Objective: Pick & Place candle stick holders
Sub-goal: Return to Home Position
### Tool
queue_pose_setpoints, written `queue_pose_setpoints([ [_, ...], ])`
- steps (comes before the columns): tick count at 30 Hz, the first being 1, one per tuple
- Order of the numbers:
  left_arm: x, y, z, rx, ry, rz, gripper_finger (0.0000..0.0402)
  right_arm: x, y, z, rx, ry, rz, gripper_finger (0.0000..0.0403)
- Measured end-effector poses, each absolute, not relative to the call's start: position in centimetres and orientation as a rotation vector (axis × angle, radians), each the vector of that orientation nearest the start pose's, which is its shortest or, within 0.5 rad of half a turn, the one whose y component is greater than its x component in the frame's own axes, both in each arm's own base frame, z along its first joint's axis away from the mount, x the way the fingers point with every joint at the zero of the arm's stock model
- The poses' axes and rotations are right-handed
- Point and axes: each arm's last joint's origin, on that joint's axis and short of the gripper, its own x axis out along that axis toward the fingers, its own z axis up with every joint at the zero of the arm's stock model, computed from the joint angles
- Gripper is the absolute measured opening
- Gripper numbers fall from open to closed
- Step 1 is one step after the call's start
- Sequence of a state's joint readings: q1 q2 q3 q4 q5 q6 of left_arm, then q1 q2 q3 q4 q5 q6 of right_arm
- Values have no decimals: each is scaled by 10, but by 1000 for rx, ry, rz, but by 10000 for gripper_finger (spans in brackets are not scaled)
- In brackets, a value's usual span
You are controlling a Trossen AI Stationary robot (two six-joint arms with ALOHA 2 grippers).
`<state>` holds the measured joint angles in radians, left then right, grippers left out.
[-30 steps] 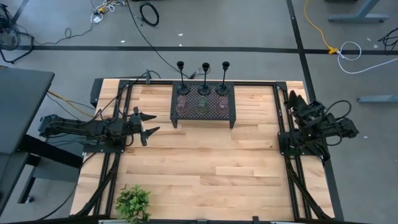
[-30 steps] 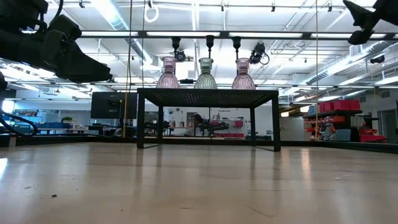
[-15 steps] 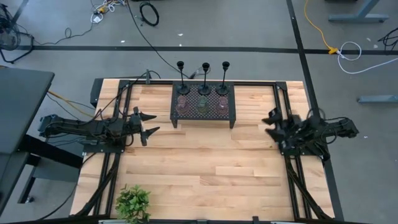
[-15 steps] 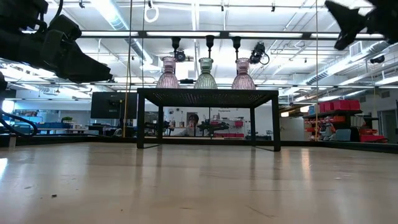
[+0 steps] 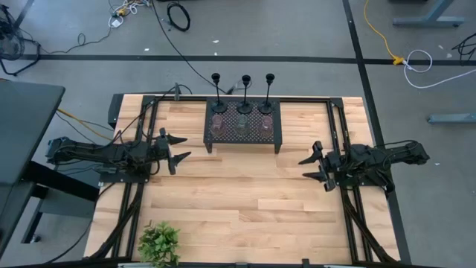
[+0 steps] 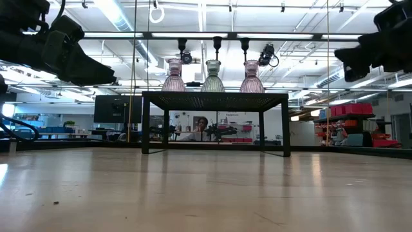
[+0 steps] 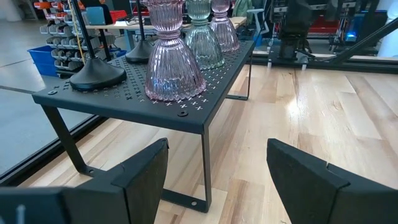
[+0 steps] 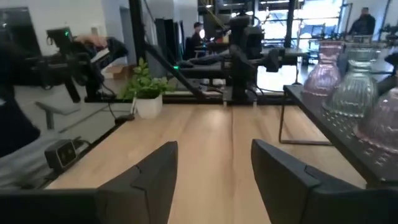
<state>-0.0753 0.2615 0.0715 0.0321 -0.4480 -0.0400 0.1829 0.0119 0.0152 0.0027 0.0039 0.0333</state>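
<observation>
Fingers spread, the left gripper [image 5: 181,147] and right gripper [image 5: 304,169] hang either side of the shelf [image 5: 230,138].

Right arm: in motion. In the high view the right gripper [image 5: 304,169] is swinging down from its earlier folded, rear-pointing pose at the table's right edge and is now reaching level toward the table's middle, fingers spread, in front of the shelf's [image 5: 245,140] right end. In the low view it is dropping from the upper right corner to a lower position. Background: a person [image 6: 201,124], seen beneath the shelf, is shifting position.
</observation>
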Motion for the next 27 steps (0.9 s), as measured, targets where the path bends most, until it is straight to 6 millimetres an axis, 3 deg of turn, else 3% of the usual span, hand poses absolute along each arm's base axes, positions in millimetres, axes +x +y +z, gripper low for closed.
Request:
queue_pose_setpoints([
  [27, 110, 4, 170, 1, 142, 374, 271, 96, 18, 168, 18, -5, 192, 205],
])
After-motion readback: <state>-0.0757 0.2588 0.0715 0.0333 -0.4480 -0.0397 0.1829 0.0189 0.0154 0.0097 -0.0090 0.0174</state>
